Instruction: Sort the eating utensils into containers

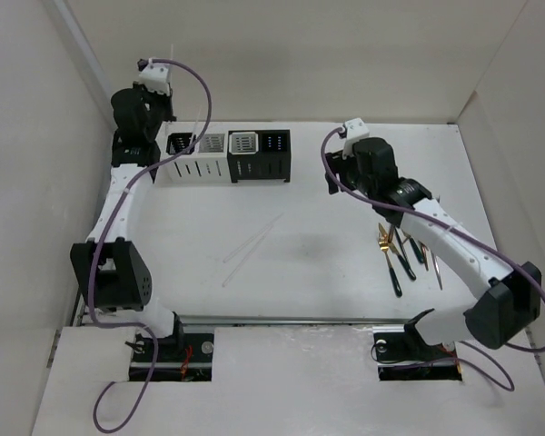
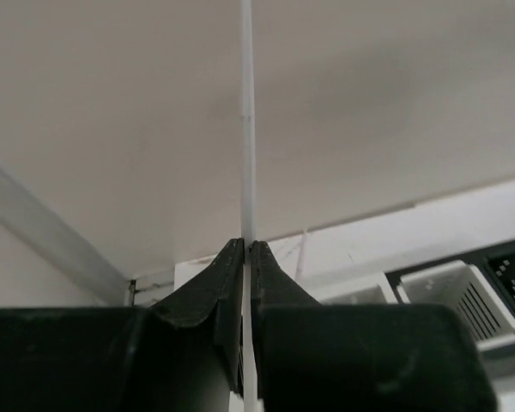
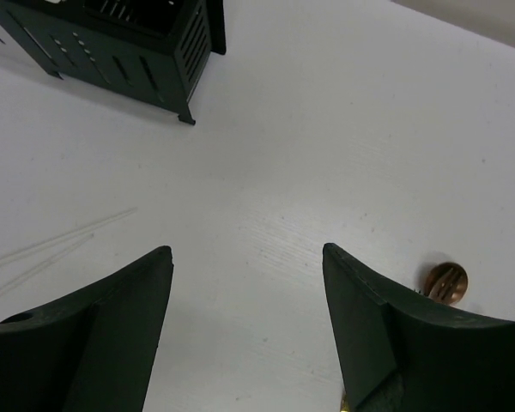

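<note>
My left gripper (image 2: 247, 243) is shut on a thin white stick (image 2: 248, 129), which rises straight out past the fingertips at the far left of the table, near the row of containers. That row has two white caddies (image 1: 200, 170) and two black ones (image 1: 263, 169). Two more clear sticks (image 1: 254, 241) lie mid-table. Gold forks and dark-handled utensils (image 1: 400, 250) lie in a pile on the right. My right gripper (image 3: 247, 251) hangs open over bare table between the black caddy (image 3: 146, 43) and that pile. A copper spoon bowl (image 3: 446, 281) shows just beside its right finger.
White walls close the table in at the back and on both sides. Purple cables (image 1: 195, 77) loop off both wrists. The left arm's elbow (image 1: 113, 272) stands over the near left part of the table.
</note>
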